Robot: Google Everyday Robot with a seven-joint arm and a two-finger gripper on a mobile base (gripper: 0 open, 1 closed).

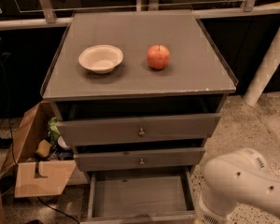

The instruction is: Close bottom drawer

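Nothing of the closing is done yet, as far as you can see. The bottom drawer (pixel 140 196) stands pulled well out of the cabinet, its bare wooden floor fully exposed and its front at the lower edge of the view. The middle drawer (pixel 107 160) and top drawer (pixel 102 130) above it sit slightly ajar. Your arm (pixel 245 186) hangs at the lower right, just beside the open drawer's right side. The gripper itself lies out of view past the frame edge, so you cannot tell how the jaws stand or whether they hold anything. The whole push inward remains. The bowl (pixel 101 58) and apple (pixel 158 56) rest on the counter (pixel 200 69), uninvolved.
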